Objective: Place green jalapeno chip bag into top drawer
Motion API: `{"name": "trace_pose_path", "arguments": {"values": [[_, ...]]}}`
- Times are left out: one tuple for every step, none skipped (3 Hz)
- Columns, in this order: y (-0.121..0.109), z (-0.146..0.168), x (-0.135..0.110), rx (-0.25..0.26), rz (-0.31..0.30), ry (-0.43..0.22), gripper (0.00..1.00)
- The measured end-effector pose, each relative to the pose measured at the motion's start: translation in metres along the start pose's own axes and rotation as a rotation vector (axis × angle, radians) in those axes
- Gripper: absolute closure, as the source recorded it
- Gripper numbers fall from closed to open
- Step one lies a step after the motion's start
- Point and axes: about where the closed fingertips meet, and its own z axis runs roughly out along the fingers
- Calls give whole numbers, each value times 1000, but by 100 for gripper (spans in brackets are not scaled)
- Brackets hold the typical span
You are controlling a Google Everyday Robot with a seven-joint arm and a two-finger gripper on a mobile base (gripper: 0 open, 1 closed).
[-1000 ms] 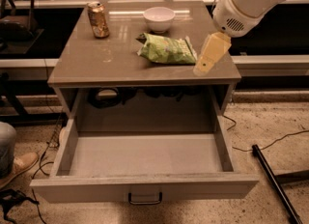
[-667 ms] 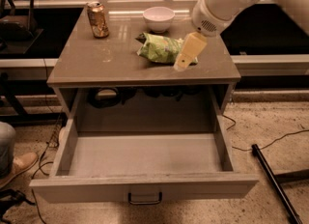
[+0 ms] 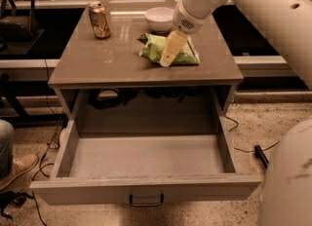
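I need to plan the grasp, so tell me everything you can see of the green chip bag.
The green chip bag is a small, crinkled, light-green foil pouch with darker print. It lies flat on the cabinet top, just in front of the white bowl, not yet in the open top drawer below. The gripper hangs over its middle, hiding part of it; contact cannot be told.

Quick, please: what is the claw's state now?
Claw: over the chip bag on the cabinet top; open or closed cannot be told.
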Motion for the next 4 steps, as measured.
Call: {"name": "trace_pose_path", "arguments": {"values": [[1, -1, 1, 2, 6, -3, 0], [3, 21, -11, -24, 9, -43, 0], [-2, 52, -20, -35, 18, -55, 2], [-8, 65, -22, -33, 36, -69, 24]]}}
